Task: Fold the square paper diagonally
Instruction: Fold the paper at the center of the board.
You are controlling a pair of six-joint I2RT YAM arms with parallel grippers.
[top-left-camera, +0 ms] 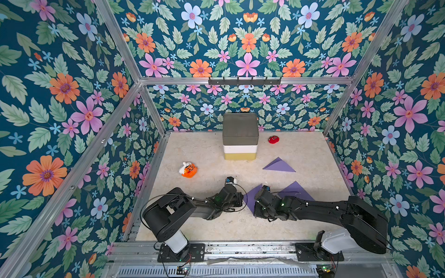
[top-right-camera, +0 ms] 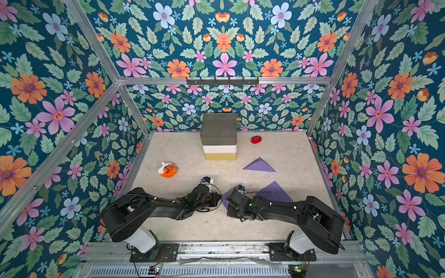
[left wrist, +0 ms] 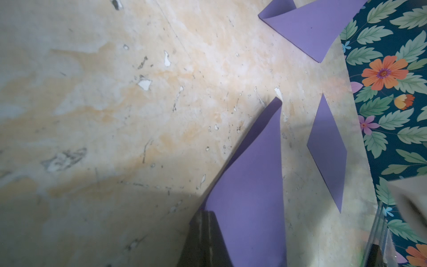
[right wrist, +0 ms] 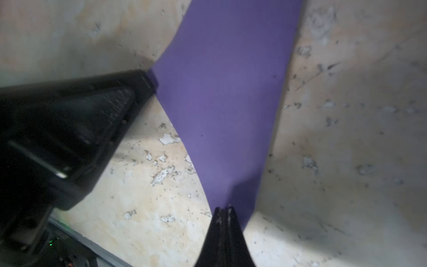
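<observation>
The purple square paper (top-left-camera: 251, 197) is held between my two arms near the table's front, bowed up off the surface. In the left wrist view the paper (left wrist: 251, 180) rises as a curved sheet, and my left gripper (left wrist: 205, 217) is shut on its edge. My right gripper (right wrist: 224, 211) is shut on another edge of the paper (right wrist: 221, 92). The left gripper's fingers (right wrist: 141, 81) show there pinching the sheet's far side. In both top views the left gripper (top-left-camera: 242, 200) and the right gripper (top-left-camera: 255, 206) sit close together on either side of the sheet (top-right-camera: 227, 195).
A folded purple triangle and a flat purple square lie on the table, one (top-left-camera: 279, 166) at mid right and one (top-left-camera: 297, 191) behind the right arm. A stack of bins (top-left-camera: 240, 134) stands at the back. An orange plush (top-left-camera: 188, 169) and a red plush (top-left-camera: 273, 139) lie nearby.
</observation>
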